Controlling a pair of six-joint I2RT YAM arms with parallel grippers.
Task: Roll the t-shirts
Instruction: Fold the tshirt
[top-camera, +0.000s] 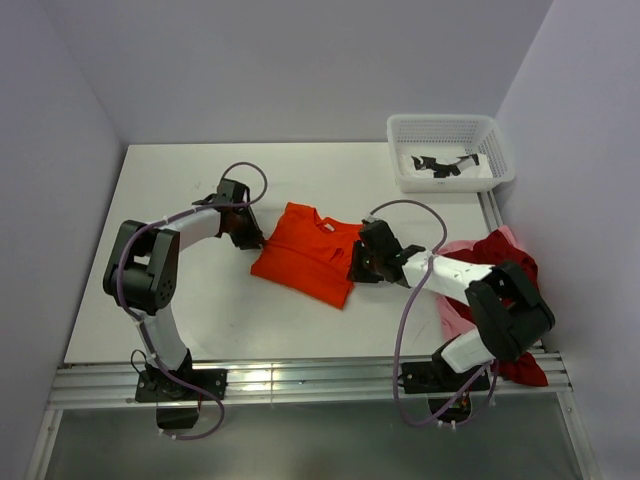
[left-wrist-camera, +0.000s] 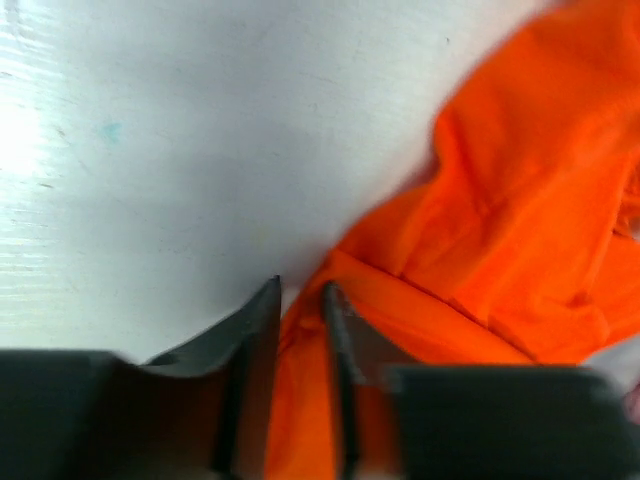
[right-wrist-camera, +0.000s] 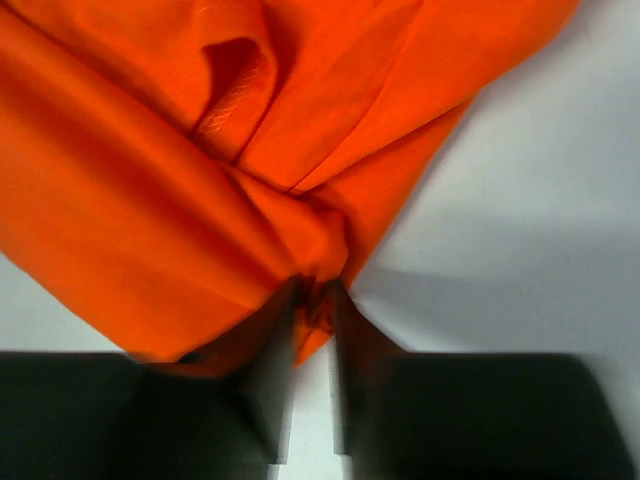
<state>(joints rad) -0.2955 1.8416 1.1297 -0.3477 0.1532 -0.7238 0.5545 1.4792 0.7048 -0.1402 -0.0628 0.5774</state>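
Two grippers flank the orange t-shirt (top-camera: 312, 258), which lies folded at the middle of the table (top-camera: 190, 180). At its left edge, the left gripper (left-wrist-camera: 300, 292) has jaws narrowly parted, with cloth showing in the gap. At its right edge, the right gripper (right-wrist-camera: 315, 292) is likewise narrow, a bunched fold at its tips. Heaped by the table's right edge: the dark red t-shirt (top-camera: 505, 255) and the pale pink t-shirt (top-camera: 455, 320).
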